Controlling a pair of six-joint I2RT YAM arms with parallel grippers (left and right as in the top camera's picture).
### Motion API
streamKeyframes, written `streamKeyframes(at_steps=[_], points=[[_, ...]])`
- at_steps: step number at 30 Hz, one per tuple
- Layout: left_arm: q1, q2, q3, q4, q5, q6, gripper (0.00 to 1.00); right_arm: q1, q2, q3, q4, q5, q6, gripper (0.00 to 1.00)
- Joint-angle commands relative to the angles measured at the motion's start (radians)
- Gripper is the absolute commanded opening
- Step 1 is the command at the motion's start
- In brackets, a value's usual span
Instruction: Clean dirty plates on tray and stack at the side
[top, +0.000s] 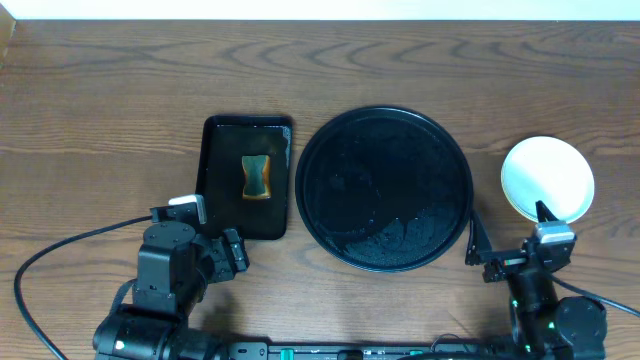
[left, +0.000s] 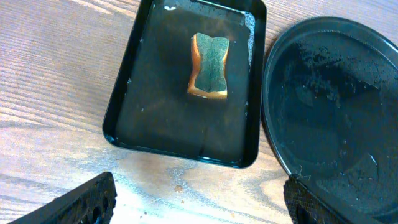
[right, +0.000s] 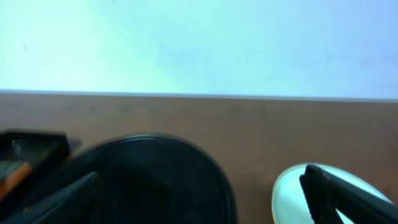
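Note:
The round black tray (top: 385, 190) lies mid-table, wet and with no plate on it; it also shows in the left wrist view (left: 336, 106) and the right wrist view (right: 155, 180). The plates (top: 547, 178) sit on the table to the tray's right. Only a pale, clean top plate shows, and I cannot tell how many lie under it. That plate's edge shows in the right wrist view (right: 292, 193). My left gripper (top: 212, 232) (left: 196, 208) is open and empty over bare wood below the rectangular tray. My right gripper (top: 510, 235) (right: 199, 199) is open and empty between the round tray and the plates.
A small rectangular black tray (top: 220, 190) (left: 155, 93) holds water and a green-and-orange sponge (top: 257, 177) (left: 209, 67), left of the round tray. A pale wall edge runs along the table's far side. Small crumbs lie on the wood near the left gripper.

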Motion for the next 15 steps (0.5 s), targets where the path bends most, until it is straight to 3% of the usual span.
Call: streamKeyframes(at_steps=[1,10,15], points=[[-0.003,-0.001,-0.004,-0.002,-0.005,0.002,0.87,0.011,-0.045,-0.095,0.094,0.013,-0.003,0.99],[-0.003,-0.001,-0.004,-0.002,-0.005,0.002,0.88,0.011,-0.044,-0.314,0.464,0.019,-0.021,0.99],[-0.003,-0.001,-0.004,-0.002,-0.005,0.002,0.87,0.011,-0.044,-0.322,0.344,0.009,-0.057,0.99]])
